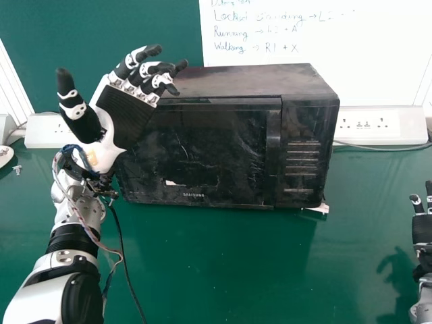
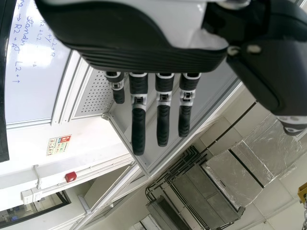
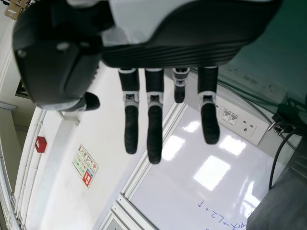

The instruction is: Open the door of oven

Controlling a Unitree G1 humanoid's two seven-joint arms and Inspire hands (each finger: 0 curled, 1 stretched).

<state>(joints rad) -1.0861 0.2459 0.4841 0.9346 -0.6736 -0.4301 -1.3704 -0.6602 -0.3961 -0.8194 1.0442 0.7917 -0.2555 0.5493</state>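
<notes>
On the green table (image 1: 202,270), black oven (image 1: 256,81) with door (image 1: 219,145) closed. Raised by its left end, left hand (image 1: 125,115), loosely spread, grasping nothing; well off right, right hand (image 1: 422,231), likewise released. Seemingly at the approach step; next, probably reach for the handle (image 1: 273,142), hook it, pull outward.

From the head, the oven (image 1: 202,148) sits at 12 o'clock on the tabletop (image 1: 223,270). Around it: left socket strip (image 1: 42,135), 10 o'clock; right socket strip (image 1: 401,125), 2 o'clock; whiteboard (image 1: 378,61) behind, 1 o'clock; left hand (image 1: 125,115), 10 o'clock; right hand (image 1: 423,229), 4 o'clock.
</notes>
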